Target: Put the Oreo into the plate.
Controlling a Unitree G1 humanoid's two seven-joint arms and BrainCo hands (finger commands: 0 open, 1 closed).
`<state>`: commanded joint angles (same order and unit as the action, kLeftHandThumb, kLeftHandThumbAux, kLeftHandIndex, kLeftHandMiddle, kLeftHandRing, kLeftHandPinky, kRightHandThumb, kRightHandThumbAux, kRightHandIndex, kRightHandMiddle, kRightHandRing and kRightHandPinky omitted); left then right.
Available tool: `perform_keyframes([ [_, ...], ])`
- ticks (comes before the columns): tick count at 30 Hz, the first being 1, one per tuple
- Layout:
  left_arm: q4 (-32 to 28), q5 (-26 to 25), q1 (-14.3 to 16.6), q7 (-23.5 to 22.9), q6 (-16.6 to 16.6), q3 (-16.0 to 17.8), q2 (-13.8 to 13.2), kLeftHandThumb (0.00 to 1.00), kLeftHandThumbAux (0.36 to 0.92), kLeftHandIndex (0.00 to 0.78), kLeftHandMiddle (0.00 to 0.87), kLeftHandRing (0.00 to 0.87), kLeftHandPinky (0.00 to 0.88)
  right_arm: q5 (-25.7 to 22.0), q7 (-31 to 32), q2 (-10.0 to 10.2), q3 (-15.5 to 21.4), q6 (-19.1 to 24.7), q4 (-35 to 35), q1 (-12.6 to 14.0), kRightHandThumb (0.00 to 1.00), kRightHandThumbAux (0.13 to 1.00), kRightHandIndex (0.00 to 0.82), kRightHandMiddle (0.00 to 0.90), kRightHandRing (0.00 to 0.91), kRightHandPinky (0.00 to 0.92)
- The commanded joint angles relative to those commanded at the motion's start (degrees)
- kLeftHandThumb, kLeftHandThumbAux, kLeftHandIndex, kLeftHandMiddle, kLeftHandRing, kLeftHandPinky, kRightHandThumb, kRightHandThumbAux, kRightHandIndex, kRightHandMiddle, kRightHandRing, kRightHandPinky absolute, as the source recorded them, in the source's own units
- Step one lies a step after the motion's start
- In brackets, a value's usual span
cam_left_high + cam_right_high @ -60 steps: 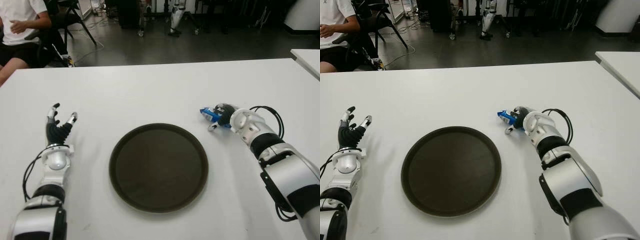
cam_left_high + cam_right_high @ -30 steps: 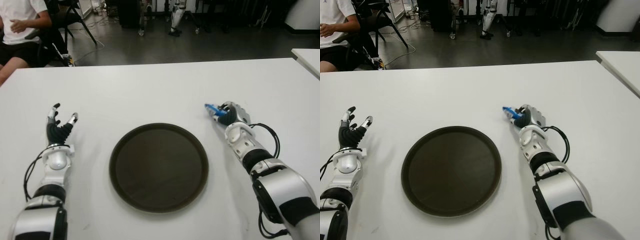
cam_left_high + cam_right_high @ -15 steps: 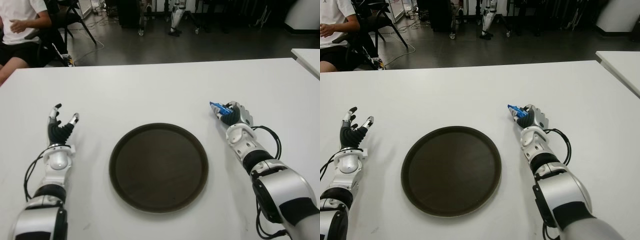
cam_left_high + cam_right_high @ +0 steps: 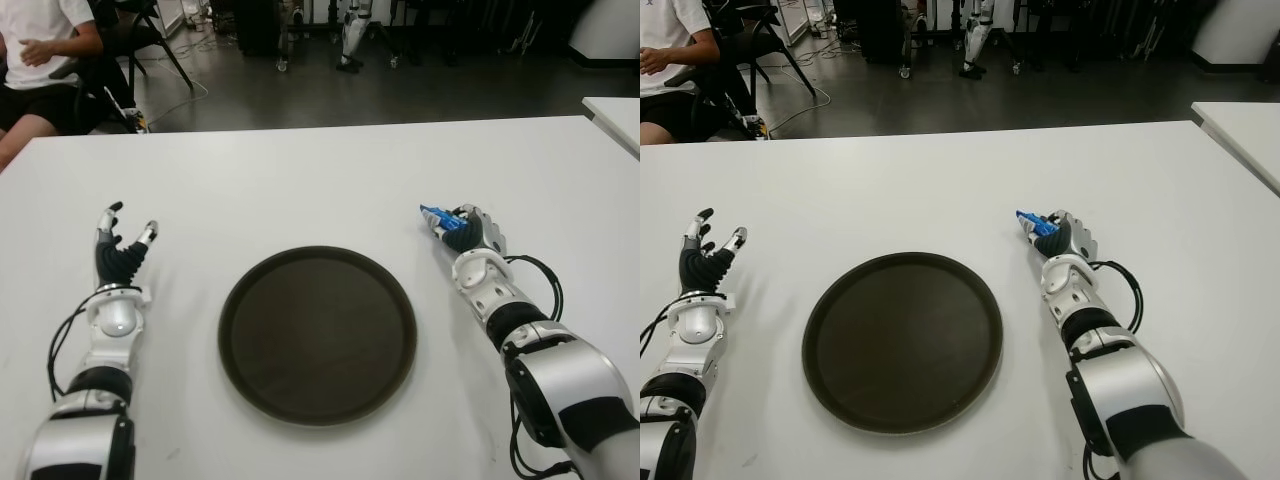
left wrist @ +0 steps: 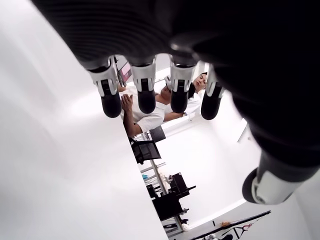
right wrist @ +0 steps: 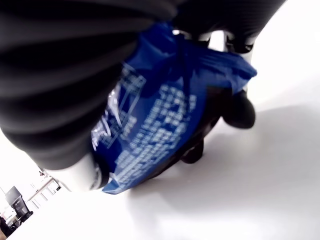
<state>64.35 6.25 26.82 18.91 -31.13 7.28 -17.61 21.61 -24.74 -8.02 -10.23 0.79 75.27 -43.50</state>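
One right hand (image 4: 470, 232) grips Oreo (image 6: 165, 125) (plate (image 4: 317, 335) beside).

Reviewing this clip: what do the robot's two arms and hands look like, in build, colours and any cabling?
Both arms are glossy silver-white shells with black bands at the joints. The left hand has a black ribbed palm and black fingers with white segments and dark tips; the right hand is black and silver in the same way. A thin black cable loops beside each forearm, the right one and the left one.
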Motion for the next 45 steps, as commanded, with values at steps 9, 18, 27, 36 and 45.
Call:
perform_keyframes([
  [9, -0.2, 0.5, 0.1, 0.6, 0.6, -0.3, -0.1, 0.0, 0.558, 0.0, 0.0, 0.0, 0.0, -0.1, 0.2, -0.1, 0.0, -0.2, -0.1, -0.1, 0.711, 0.714, 0.441, 0.8, 0.792, 0.781],
  [18, -0.2, 1.2, 0.0, 1.3, 1.3, -0.7, -0.5, 0.0, 0.559, 0.0, 0.0, 0.0, 0.0, -2.5, 1.7, -0.2, 2.3, -2.0, -0.8, -0.4, 0.709, 0.716, 0.44, 0.798, 0.794, 0.789],
  [27, 0.4, 2.0, 0.1, 1.5, 1.2, -1.1, -0.6, 0.0, 0.557, 0.0, 0.0, 0.0, 0.0, -6.3, 5.5, -0.5, 5.8, -6.3, -1.5, -0.6, 0.711, 0.715, 0.441, 0.81, 0.806, 0.803],
  [36, 0.6, 0.4, 0.3, 0.3, 0.8, 0.1, 0.0, 0.0, 0.542, 0.0, 0.0, 0.0, 0.0, -15.2, 12.8, 1.5, 11.9, -11.1, -13.6, 2.2, 0.717, 0.713, 0.442, 0.817, 0.805, 0.803],
  [45, 0.5, 1.5, -0.1, 0.7, 0.4, -0.8, -0.4, 0.0, 0.548, 0.0, 0.0, 0.0, 0.0, -36.9, 32.8, 7.5, 8.4, -13.6, -63.7, 25.9, 0.722, 0.711, 0.441, 0.851, 0.844, 0.859],
])
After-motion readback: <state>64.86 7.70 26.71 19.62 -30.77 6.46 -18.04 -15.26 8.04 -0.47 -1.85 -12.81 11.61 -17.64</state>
